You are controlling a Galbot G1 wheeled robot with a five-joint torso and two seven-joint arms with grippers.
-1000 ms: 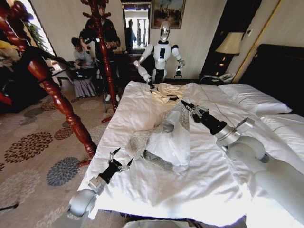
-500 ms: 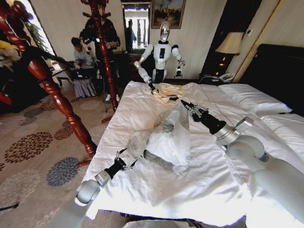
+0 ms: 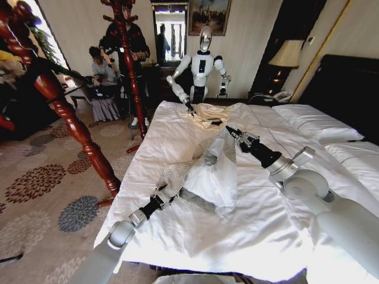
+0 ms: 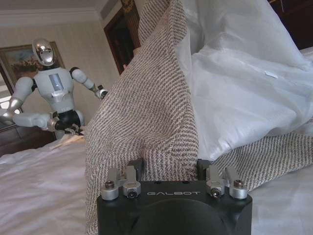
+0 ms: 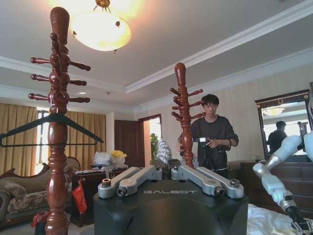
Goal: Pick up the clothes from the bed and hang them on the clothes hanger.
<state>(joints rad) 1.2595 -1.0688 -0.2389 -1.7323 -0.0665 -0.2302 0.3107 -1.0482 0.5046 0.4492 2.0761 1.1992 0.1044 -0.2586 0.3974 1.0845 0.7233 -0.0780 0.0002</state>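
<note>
While the bed (image 3: 177, 136) is spreading white across my head view, I am seeing the jacket (image 3: 177, 174) lying toward its left edge, near the foot, lining turned out, with one part lifted up. My right claw (image 3: 230, 129) is holding that raised part of the jacket further up the bed; I cannot tell how its fingers are standing. My left claw (image 3: 165, 192) is pressing against the jacket's lower fabric by the left edge, fingers apart around a tweed fold (image 4: 168, 161). The clothes hanger (image 5: 51, 128) is hanging on a red wooden coat stand (image 5: 57, 122) beside the bed.
</note>
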